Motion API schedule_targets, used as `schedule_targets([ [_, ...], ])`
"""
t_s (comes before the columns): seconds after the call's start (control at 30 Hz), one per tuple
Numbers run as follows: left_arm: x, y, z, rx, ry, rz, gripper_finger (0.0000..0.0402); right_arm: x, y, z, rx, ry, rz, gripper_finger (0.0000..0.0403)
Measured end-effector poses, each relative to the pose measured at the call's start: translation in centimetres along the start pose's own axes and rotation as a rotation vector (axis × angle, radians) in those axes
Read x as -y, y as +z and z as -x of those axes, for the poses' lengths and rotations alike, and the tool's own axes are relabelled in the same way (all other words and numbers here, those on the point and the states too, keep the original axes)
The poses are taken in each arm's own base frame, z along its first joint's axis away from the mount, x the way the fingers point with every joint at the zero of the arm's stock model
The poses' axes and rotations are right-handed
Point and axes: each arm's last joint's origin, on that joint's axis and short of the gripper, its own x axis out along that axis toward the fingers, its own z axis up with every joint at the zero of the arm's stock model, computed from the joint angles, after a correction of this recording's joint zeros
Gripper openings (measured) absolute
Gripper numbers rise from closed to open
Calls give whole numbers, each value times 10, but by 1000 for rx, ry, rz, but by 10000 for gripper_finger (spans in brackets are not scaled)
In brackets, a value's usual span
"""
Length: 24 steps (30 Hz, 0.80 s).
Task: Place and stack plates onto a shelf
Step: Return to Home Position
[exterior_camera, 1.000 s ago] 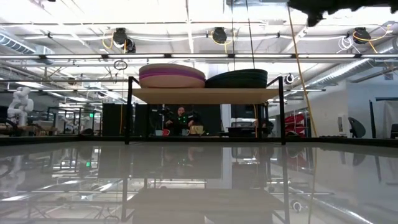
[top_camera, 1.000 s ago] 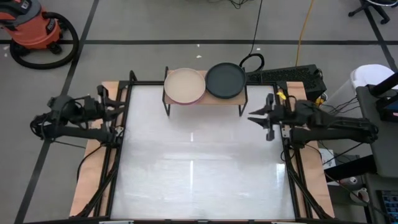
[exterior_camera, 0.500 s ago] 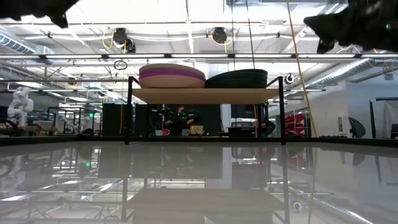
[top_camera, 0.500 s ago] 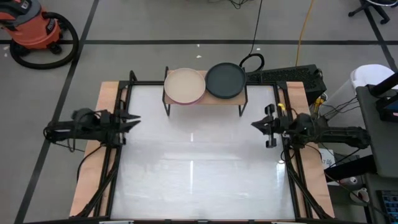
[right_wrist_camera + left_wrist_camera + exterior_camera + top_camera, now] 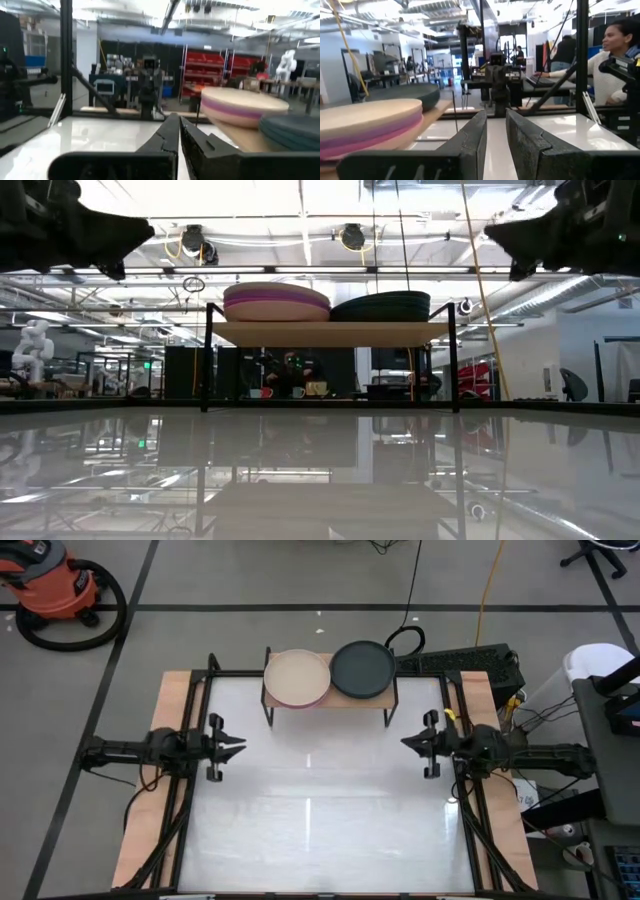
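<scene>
The shelf (image 5: 330,701), a light-wood board on thin black legs, stands at the table's far edge (image 5: 330,333). On it rest two stacks of plates. The left stack (image 5: 297,678) has a beige top plate over purple and pink ones (image 5: 276,302). The right stack (image 5: 362,670) is dark teal and charcoal (image 5: 382,306). My left gripper (image 5: 240,745) hovers over the table's left side, pointing right, with a narrow gap between its fingers (image 5: 496,117). My right gripper (image 5: 405,740) hovers over the right side, pointing left, and is shut (image 5: 178,122). Both are empty.
The white tabletop (image 5: 320,810) lies between the two grippers and in front of the shelf. Black frame rails run along both side edges. An orange shop vacuum (image 5: 55,585) stands on the floor, far left. A person (image 5: 620,50) sits beyond the table's right side.
My left arm has swung out from behind the table's left edge toward the right and slightly nearer, coming over the tabletop. My right gripper has shifted a little toward the near edge. Both have come lower in the low view. The plates and shelf have stayed still.
</scene>
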Motion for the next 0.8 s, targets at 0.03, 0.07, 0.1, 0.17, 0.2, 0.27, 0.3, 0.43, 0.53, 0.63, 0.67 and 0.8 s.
schedule_targets([
  [0.03,0,-1,0,-7,-1,6,79,0,-1,0,-14,1,-2,0],
  [0.07,0,0,0,-5,-1,8,79,0,-3,0,-27,2,-3,0],
  [0.1,0,-1,0,-6,-1,8,79,0,-4,0,-39,3,-3,0],
  [0.17,0,-2,0,-19,-2,6,78,0,-6,0,-60,4,-5,0],
  [0.2,0,-2,0,-24,-3,6,78,0,-7,0,-71,5,-5,0],
  [0.27,0,-3,0,-35,-4,3,77,-1,-8,0,-87,6,-6,0],
  [0.3,0,-4,0,-44,-5,0,73,-1,-9,0,-92,6,-6,0],
  [0.43,1,-6,0,-62,-16,-14,15,-1,-10,1,-107,7,-7,0],
  [0.53,1,-6,0,-60,-15,-7,8,-1,-11,1,-108,7,-7,0],
  [0.63,1,-6,0,-61,-15,9,7,-1,-11,1,-108,7,-7,0],
  [0.67,1,-6,0,-61,-15,11,7,-1,-11,1,-108,7,-7,0],
  [0.8,1,-6,0,-61,-16,-12,7,-1,-11,1,-108,7,-7,0],
])
